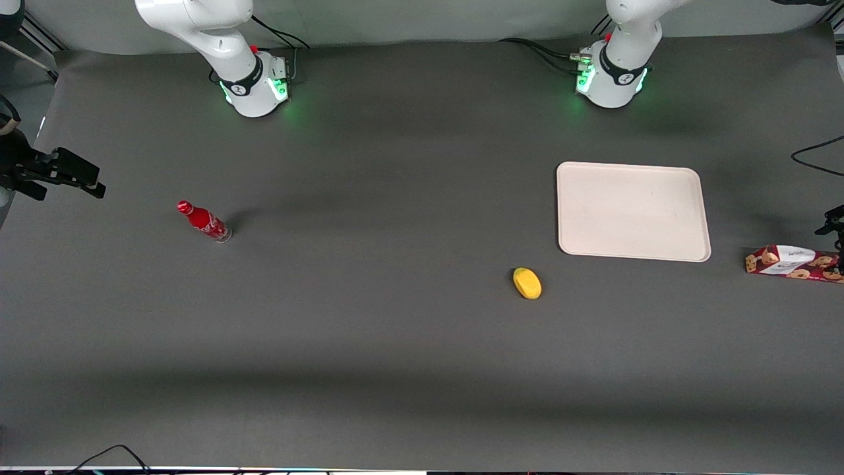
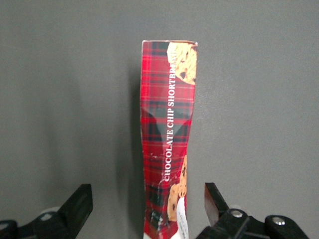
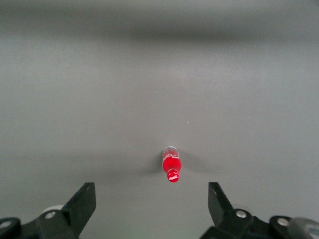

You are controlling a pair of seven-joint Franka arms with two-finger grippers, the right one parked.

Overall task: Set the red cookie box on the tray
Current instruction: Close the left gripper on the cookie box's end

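Red cookie box (image 2: 168,144) on table, between open tool (image 2: 148,206) fingers.

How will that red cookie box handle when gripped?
The red cookie box looks dented mid-length, so its thin card probably yields under squeeze. Lying flat, it seems unlikely to roll. The gripper is open, straddling its end.

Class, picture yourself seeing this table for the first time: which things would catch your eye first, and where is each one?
Likely the cream tray near the working arm's base, bare, and the tartan red cookie box lying on the table at that arm's end, not on the tray. The end effector hangs over the box, fingers open on either side. A yellow object and a red bottle add color.
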